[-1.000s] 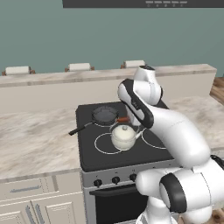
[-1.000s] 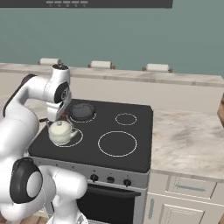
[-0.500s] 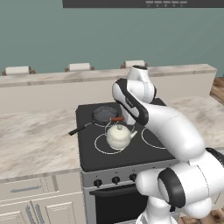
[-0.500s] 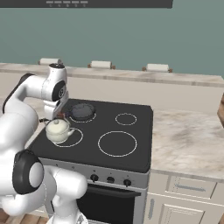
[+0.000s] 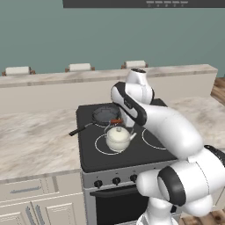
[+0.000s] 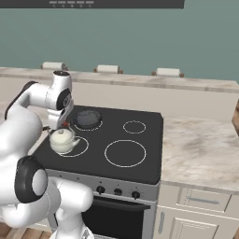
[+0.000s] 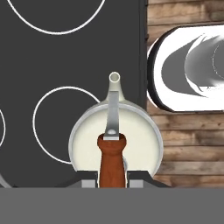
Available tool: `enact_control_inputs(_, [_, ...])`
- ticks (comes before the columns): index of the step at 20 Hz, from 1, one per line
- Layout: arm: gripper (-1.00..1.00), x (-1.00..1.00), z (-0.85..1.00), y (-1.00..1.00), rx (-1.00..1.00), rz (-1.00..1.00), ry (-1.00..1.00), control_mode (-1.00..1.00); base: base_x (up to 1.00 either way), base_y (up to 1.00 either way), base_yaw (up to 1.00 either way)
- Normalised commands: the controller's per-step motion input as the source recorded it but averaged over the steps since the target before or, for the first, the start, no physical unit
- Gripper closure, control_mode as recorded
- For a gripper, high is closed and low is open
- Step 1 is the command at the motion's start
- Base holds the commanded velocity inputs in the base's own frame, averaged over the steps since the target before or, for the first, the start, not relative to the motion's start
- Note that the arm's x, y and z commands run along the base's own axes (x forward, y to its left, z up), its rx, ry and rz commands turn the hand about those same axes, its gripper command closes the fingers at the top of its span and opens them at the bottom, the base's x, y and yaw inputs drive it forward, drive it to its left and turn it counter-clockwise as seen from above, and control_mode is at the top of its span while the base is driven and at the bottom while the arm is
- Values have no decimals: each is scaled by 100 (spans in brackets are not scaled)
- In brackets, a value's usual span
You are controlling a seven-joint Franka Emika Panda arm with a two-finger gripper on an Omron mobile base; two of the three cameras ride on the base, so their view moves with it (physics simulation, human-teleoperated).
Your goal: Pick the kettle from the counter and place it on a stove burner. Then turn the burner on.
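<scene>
The cream-white kettle (image 5: 117, 138) (image 6: 62, 140) (image 7: 87, 140) is over the front-left stove burner (image 5: 99, 148) (image 6: 84, 146), a thin white ring (image 7: 34, 123) on the black glass cooktop. My gripper (image 5: 117, 123) (image 6: 63, 125) (image 7: 112, 177) comes down from above and is shut on the reddish-brown wooden bar (image 7: 112, 157) of the kettle's arched handle. The spout (image 7: 114, 78) points toward the stove's right side. Whether the kettle's base touches the glass, I cannot tell. The beige marble counter (image 5: 35, 140) (image 6: 200, 149) runs on both sides of the stove.
A black frying pan (image 5: 104, 113) (image 6: 87, 118) sits on the back burner just behind the kettle, its long handle (image 5: 79, 129) sticking out over the counter side. The biggest ring (image 6: 125, 153) and the smallest ring (image 6: 134, 126) are bare. Knobs (image 5: 116, 180) (image 6: 116, 191) line the stove front.
The gripper carried the kettle a short way sideways over the front-left ring, then nearly stopped. The grip stayed shut throughout.
</scene>
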Motion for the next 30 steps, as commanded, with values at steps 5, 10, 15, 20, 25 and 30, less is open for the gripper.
enact_control_inputs(5, [100,23,-10,1,0,0,0,-100,0,0,0])
enact_control_inputs(10, [100,21,-5,0,0,0,0,-100,0,0,0])
enact_control_inputs(15, [100,13,-11,0,0,0,0,-100,0,0,0])
enact_control_inputs(20, [100,11,-18,0,0,0,0,-100,0,0,0])
enact_control_inputs(25, [100,17,-14,5,0,0,0,-100,0,0,0])
enact_control_inputs(30, [100,21,-9,3,0,0,0,-100,0,0,0])
